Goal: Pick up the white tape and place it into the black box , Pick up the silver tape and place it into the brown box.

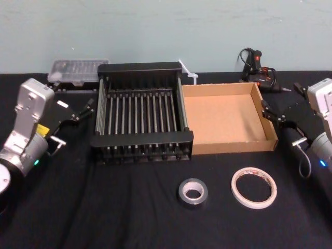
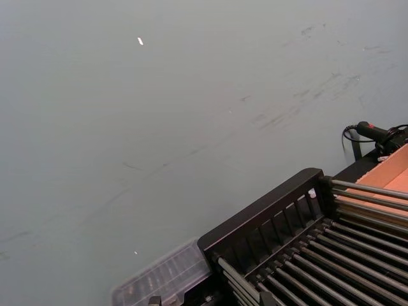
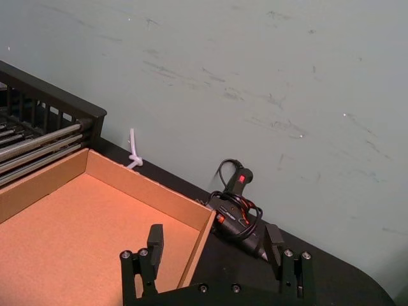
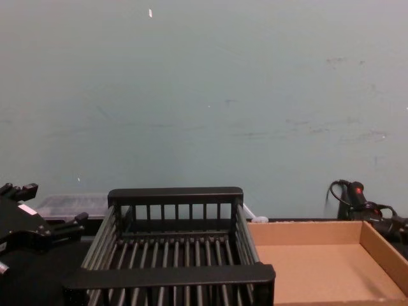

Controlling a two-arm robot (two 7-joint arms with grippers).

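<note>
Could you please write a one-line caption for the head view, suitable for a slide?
Both tapes, silver tape and white tape, lie before the black box and brown box, flanked by left gripper and right gripper.

Soft, even indoor light with faint shadows, slightly grainy views, and mild glare on the silver tape (image 1: 192,192).

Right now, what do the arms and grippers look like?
Both arms have silver-grey metal housings with a small lit indicator, teal on the left arm and blue on the right. The left gripper and right gripper are black, with thin fingers and visible screw heads. A black cable runs along the right wrist.
</note>
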